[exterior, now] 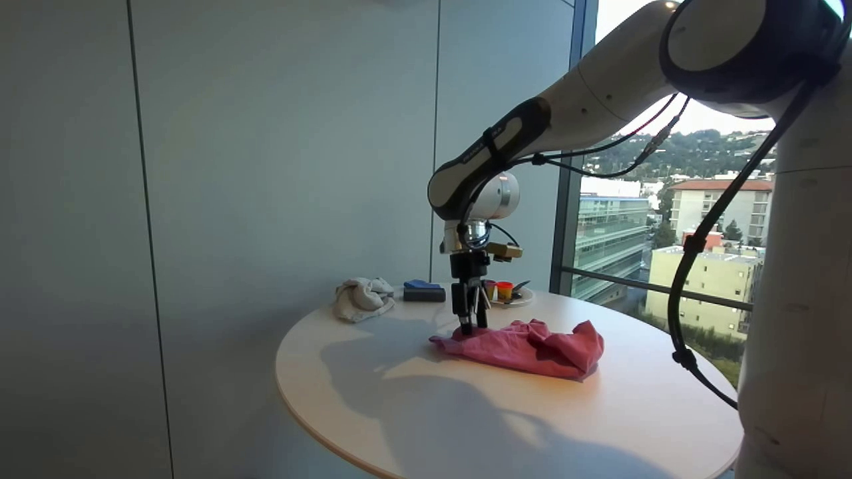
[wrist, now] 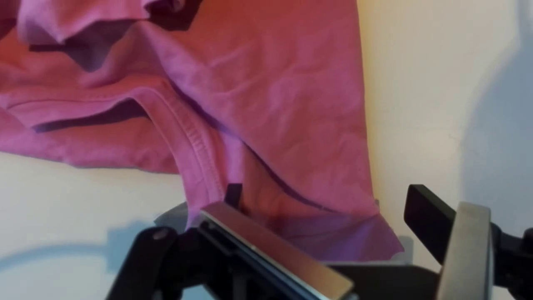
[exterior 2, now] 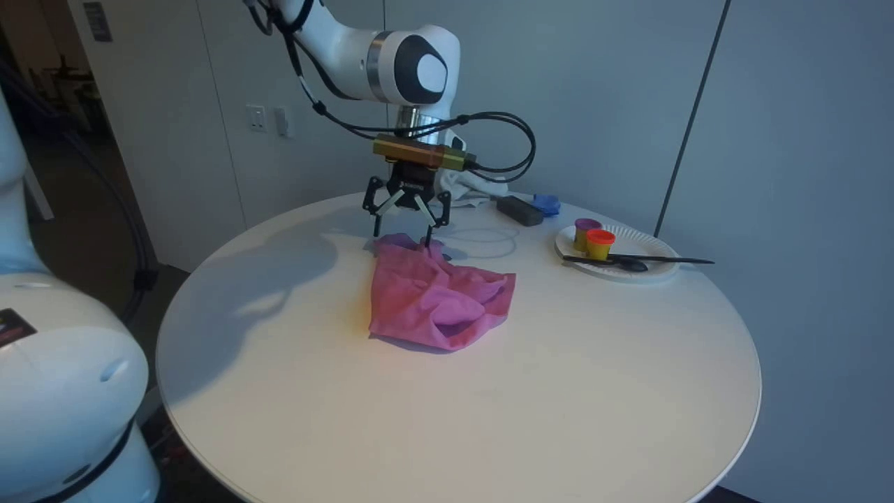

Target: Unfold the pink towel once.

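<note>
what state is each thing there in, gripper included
Pink towel: rumpled, partly folded over
Gripper: open, at one end of the towel
Pale cloth: bunched up
Red-lidded tub: upright, lid on
Purple-lidded tub: upright, lid on
Paper plate: face up, holding both tubs
Dark utensils: lying on the plate
Blue item: too small to tell

Your Panda arm (exterior 2: 349,61) has its elbow (exterior: 717,40) way up high, with the forearm (exterior: 602,86) sloping down from there to the wrist (exterior: 490,196). That wrist is bent, so your tool (exterior 2: 403,238) points pretty much straight down. You've got its two black fingers (wrist: 429,221) spread, with a decent gap between them in the wrist view, and in an exterior view the pale linkage bars (exterior 2: 391,202) splay outward above them.
</note>
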`<state>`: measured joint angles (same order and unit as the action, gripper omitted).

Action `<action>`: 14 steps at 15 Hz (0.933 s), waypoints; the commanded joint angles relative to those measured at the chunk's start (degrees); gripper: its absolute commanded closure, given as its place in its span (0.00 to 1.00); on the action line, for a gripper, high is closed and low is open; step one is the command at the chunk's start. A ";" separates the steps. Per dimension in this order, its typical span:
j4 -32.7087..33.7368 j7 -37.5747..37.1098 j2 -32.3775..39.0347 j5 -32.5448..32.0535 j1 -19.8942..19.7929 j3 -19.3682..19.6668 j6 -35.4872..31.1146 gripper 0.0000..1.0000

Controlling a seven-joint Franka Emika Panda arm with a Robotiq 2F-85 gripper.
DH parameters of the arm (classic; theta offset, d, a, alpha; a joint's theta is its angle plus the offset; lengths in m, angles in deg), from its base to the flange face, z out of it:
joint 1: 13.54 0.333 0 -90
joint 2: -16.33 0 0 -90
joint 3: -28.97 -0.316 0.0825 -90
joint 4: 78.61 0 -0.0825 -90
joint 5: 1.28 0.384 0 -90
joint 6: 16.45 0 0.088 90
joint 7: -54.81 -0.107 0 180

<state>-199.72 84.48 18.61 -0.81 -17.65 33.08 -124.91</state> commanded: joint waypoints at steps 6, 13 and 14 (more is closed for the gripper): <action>-1.39 -0.07 -0.97 5.14 -0.69 0.07 1.32 0.00; -3.98 -6.49 -4.59 1.30 0.22 -0.55 -1.11 0.00; -3.76 -5.88 -4.62 1.63 0.27 -0.65 -0.17 0.00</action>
<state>-201.59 80.82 17.27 2.14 -17.98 32.94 -124.49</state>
